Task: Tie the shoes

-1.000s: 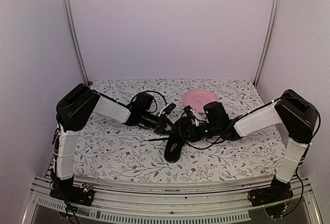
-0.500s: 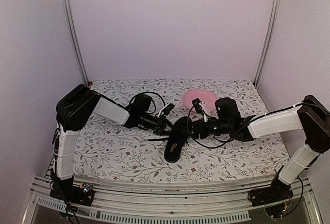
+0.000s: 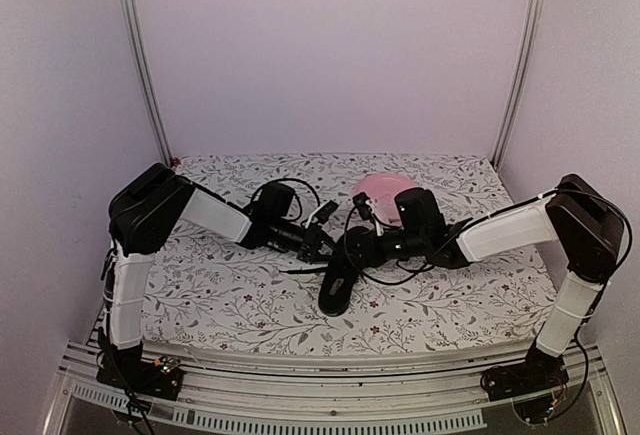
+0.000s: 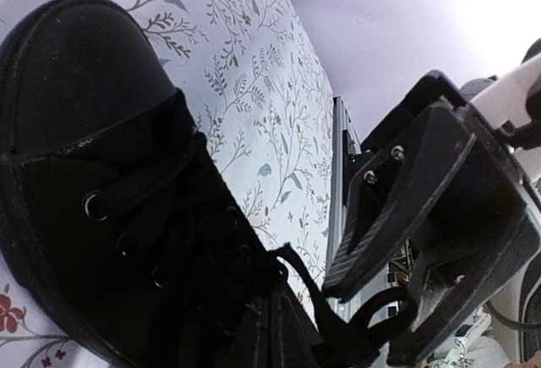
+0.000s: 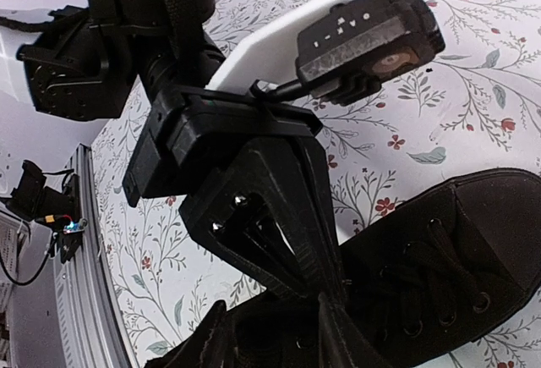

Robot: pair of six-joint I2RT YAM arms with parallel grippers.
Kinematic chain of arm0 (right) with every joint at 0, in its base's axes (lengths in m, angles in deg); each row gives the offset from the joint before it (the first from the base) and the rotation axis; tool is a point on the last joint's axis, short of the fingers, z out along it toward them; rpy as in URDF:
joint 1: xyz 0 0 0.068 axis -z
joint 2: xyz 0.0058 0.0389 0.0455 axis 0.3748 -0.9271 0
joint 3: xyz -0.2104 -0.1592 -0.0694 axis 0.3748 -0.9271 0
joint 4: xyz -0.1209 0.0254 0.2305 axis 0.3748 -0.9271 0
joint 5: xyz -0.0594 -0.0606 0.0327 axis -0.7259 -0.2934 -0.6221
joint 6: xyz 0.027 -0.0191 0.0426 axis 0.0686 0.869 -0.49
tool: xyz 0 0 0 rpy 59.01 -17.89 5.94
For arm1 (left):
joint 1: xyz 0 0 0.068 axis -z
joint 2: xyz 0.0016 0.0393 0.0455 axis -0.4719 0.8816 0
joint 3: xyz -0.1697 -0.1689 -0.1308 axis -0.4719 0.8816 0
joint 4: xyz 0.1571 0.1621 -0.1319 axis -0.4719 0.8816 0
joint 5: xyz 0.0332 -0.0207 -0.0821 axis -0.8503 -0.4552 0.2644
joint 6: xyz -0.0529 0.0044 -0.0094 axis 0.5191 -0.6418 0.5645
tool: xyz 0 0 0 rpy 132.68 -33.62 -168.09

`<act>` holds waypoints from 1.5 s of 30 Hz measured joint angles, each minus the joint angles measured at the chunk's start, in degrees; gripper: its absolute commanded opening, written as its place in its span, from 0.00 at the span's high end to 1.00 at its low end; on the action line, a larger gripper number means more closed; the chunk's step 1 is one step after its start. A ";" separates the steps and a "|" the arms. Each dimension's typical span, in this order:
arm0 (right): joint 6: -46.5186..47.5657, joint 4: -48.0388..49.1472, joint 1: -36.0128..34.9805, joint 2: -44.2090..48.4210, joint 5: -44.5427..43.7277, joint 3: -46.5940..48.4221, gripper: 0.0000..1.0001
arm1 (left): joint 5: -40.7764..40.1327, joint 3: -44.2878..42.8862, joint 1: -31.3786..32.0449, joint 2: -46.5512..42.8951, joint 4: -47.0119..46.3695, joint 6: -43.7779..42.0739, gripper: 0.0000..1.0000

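Single all-black low-cut canvas shoe (image 3: 338, 277) with thin black laces (image 4: 152, 216), lying sole-down near the middle of the worktop (image 3: 230, 295), a flat surface covered in white cloth printed with grey leafy sprigs and small red flowers. The rounded toe points toward the far edge and the heel toward the near edge. The lacing runs loosely through metal eyelets, with a loose strand rising off the upper.

Left gripper (image 3: 318, 247), black, two-fingered: it reaches the shoe's lacing from the left side, fingers pressed together at their tips (image 5: 328, 288). A lace strand leads toward them, but whether it is pinched between them cannot be told.

Right gripper (image 3: 362, 247), black, two-fingered: it meets the laced part of the shoe from the right side, jaws standing somewhat apart (image 4: 363, 317). A loop of lace lies at its fingertips; contact cannot be told.

Round pink plate (image 3: 385, 187): beyond the shoe, near the far edge, right of centre, partly hidden by the right arm.
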 measured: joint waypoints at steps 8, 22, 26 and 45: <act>-1.40 0.11 0.07 -0.52 -1.18 0.07 0.97 | -1.42 1.97 -0.09 -1.38 -0.66 0.00 1.00; -6.19 -0.07 6.29 -0.55 -1.99 -0.66 0.98 | -5.18 6.82 -0.81 -3.76 -1.99 0.15 1.00; -7.17 -0.07 7.08 -0.55 -1.97 -1.36 0.98 | -6.75 9.03 -1.16 -5.09 -2.10 0.28 1.00; -9.07 1.01 9.22 -0.63 0.09 -4.22 0.96 | -9.86 16.09 -3.02 -8.52 -7.58 3.02 0.87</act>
